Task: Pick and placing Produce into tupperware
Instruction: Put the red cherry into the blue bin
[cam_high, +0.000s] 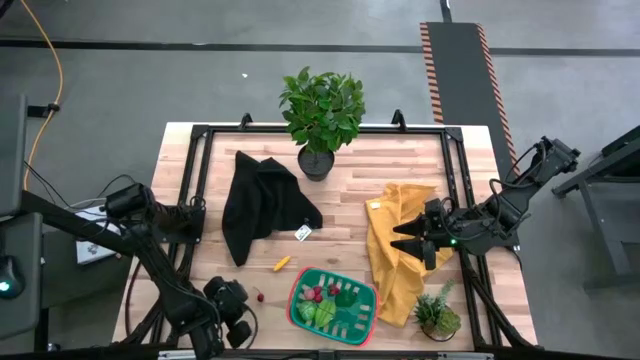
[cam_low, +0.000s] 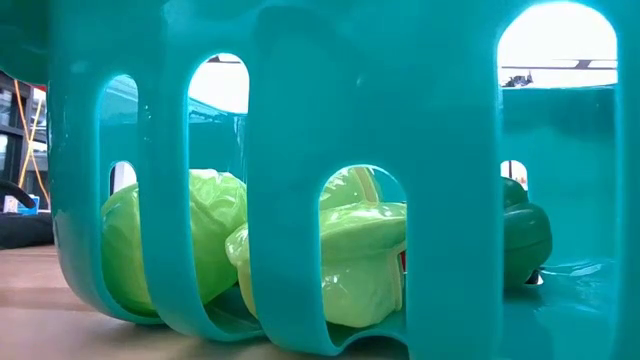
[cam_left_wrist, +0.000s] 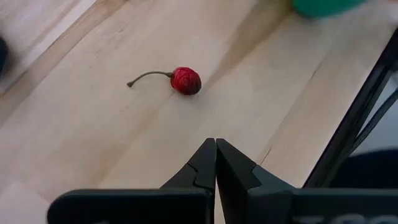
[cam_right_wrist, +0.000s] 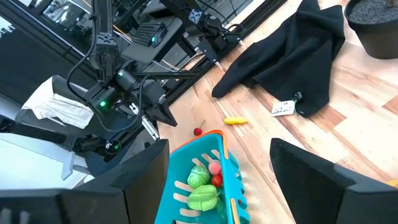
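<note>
The tupperware (cam_high: 334, 305) is a green slotted tray with a red rim near the table's front edge. It holds lime-green, red and pink produce (cam_right_wrist: 202, 183), and the low view looks through its wall (cam_low: 300, 200) at lime-green pieces (cam_low: 350, 260). A red cherry (cam_left_wrist: 185, 81) with a thin stem lies on the wood left of the tray, and also shows in the high view (cam_high: 260, 296). A small yellow piece (cam_high: 282, 264) lies farther back. My left gripper (cam_left_wrist: 216, 148) is shut and empty, just short of the cherry. My right gripper (cam_right_wrist: 217, 168) is open and empty above the yellow cloth (cam_high: 395, 250).
A black cloth (cam_high: 262, 200) with a small white tag (cam_high: 304, 232) lies at centre left. A potted plant (cam_high: 322, 115) stands at the far edge and a smaller one (cam_high: 437, 315) at the front right. A black frame rail (cam_left_wrist: 354, 112) runs beside my left gripper.
</note>
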